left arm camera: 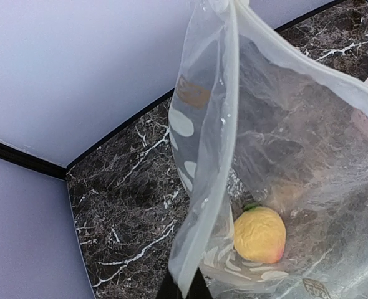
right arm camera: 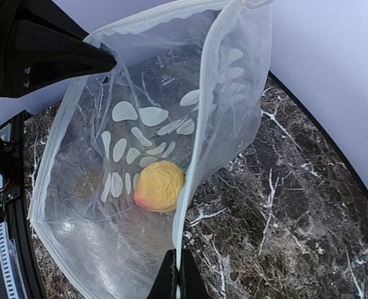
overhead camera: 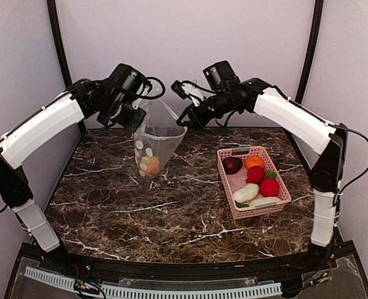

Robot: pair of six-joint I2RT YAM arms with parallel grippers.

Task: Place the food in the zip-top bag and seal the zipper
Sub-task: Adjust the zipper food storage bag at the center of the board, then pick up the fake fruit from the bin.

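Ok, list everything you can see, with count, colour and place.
zip-top bag: one, clear with white dots, held up open left of centre
yellow food: one, yellow, at the bag's bottom
basket: one, pink, table's right
maroon food: one, dark maroon, in basket
orange: one, orange, in basket
red foods: two, red, in basket
white-green vegetables: count unclear, in basket
table: one, dark marble
left gripper: black, pinching bag edge
right gripper: black, pinching opposite edge
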